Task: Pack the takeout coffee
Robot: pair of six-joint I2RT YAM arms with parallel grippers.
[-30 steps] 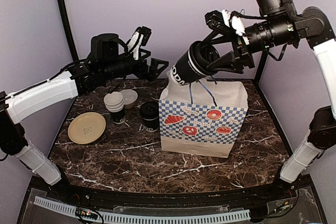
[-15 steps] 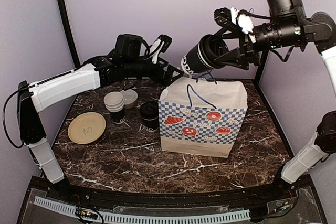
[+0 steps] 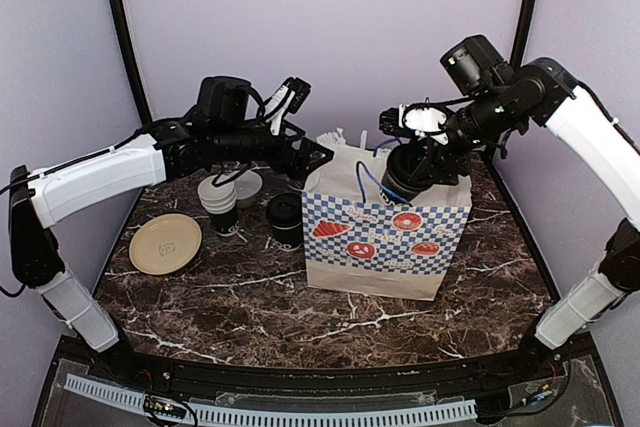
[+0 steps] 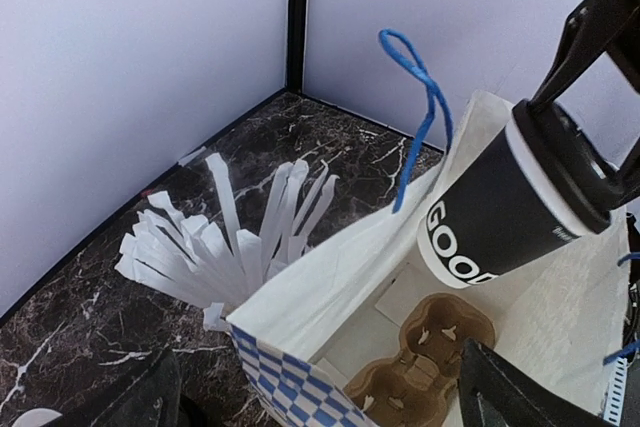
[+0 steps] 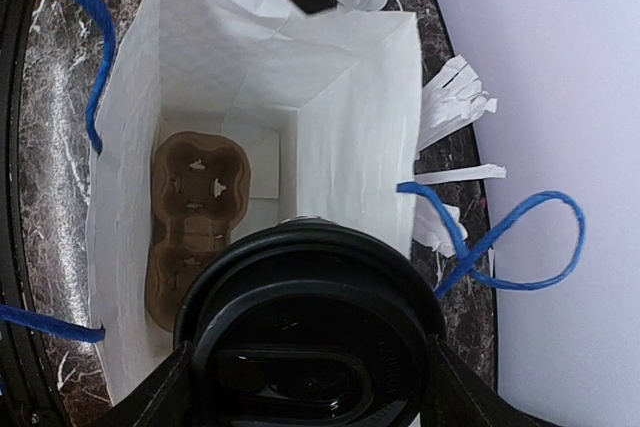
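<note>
The takeout coffee (image 3: 404,173), a black lidded cup with white lettering, hangs tilted in the mouth of the checkered paper bag (image 3: 385,237). My right gripper (image 3: 420,152) is shut on it near the lid. In the left wrist view the cup (image 4: 500,209) hovers above a brown cardboard carrier (image 4: 432,359) on the bag floor. The right wrist view shows the lid (image 5: 310,347) between my right gripper's (image 5: 310,392) fingers, with the carrier (image 5: 195,217) below. My left gripper (image 3: 305,152) is open at the bag's left rim, and in its own view my left gripper (image 4: 320,409) straddles that edge.
Left of the bag stand a stack of lidless cups (image 3: 218,202), a black lidded cup, a white bowl (image 3: 247,185) and a tan plate (image 3: 165,244). White paper-wrapped straws stand behind the bag. Blue cord handles (image 4: 415,97) stick up from its rim.
My right arm has swung down and brought the cup from high above the bag into its mouth. My left arm has reached forward to the bag's left rim.
</note>
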